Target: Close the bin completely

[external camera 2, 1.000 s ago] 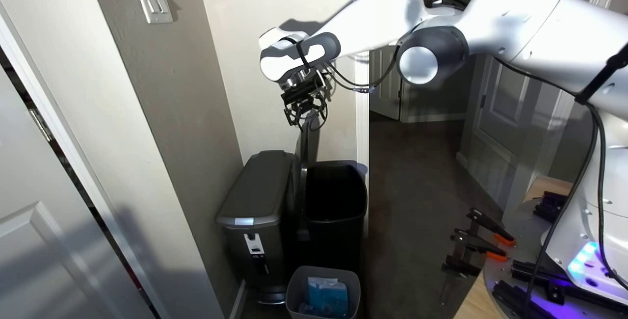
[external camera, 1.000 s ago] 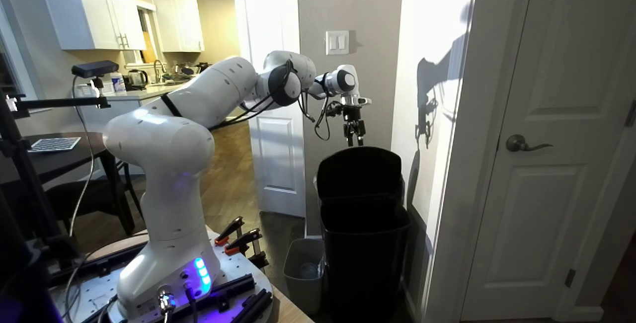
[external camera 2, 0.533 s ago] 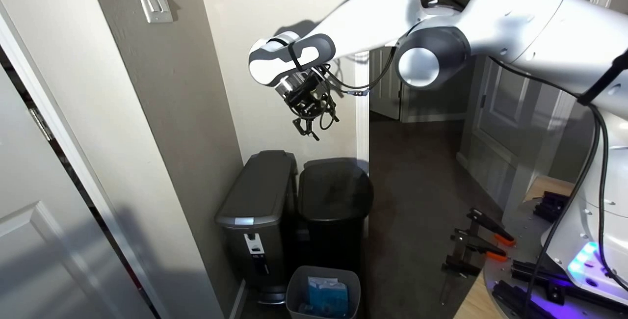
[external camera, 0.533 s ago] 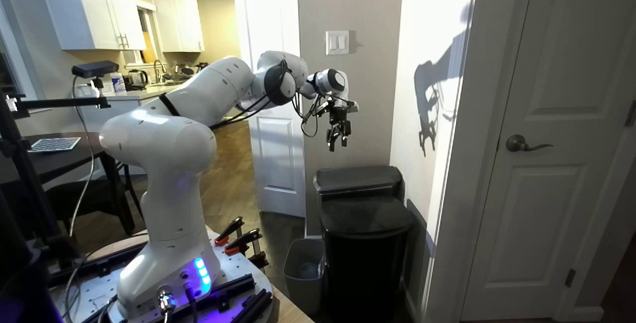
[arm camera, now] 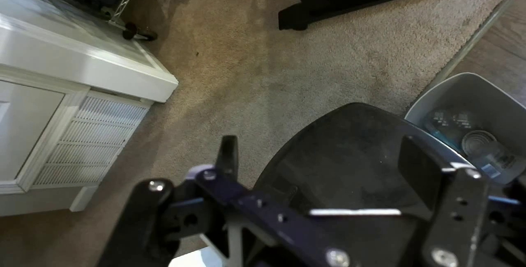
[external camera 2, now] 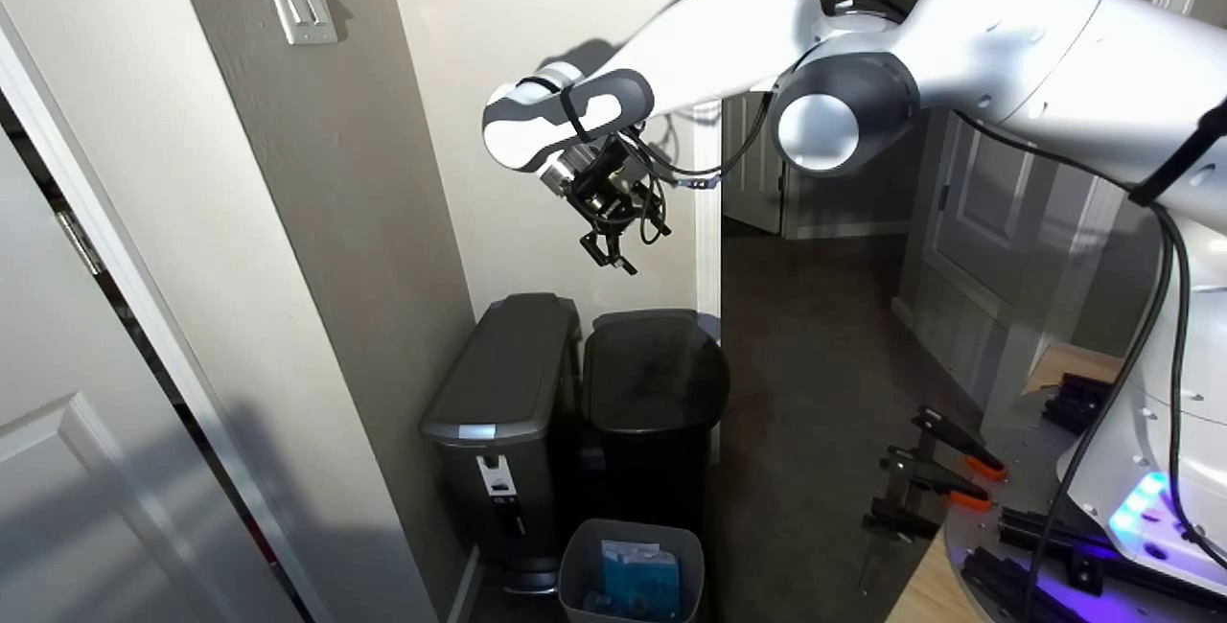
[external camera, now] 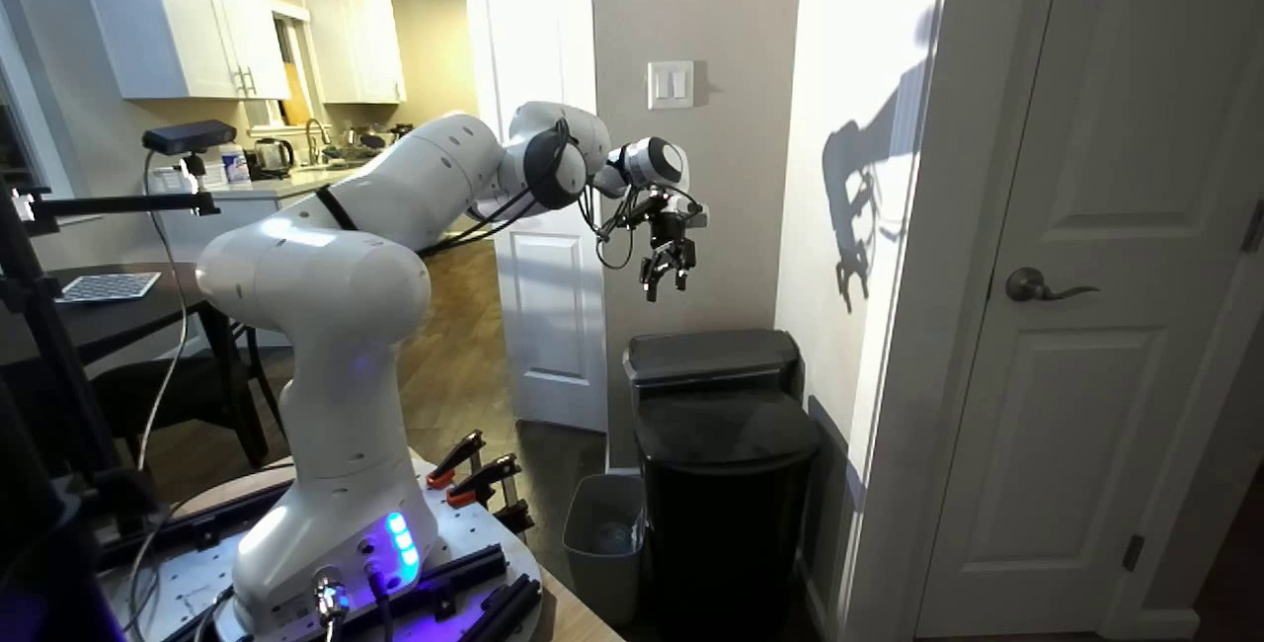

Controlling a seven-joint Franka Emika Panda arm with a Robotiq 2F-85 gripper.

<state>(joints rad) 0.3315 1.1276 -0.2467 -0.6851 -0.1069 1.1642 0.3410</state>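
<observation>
Hovering above bin (external camera: 726, 543): pincer (arm camera: 319, 154), spread wide. Lid (external camera 2: 655, 376) down. Caster (arm camera: 130, 31) on carpet (arm camera: 230, 78) shows only in wrist view.

The white Franka Panda arm (external camera: 395, 198) stands up from its blue-lit base (external camera: 326, 543) and stretches outward, bent. Well away from the base and higher than it, the wrist (external camera 2: 566, 120) carries the black Robotiq gripper (external camera: 666, 284), angled down and slightly back towards the base, its fingers (arm camera: 227, 156) spread wide.
</observation>
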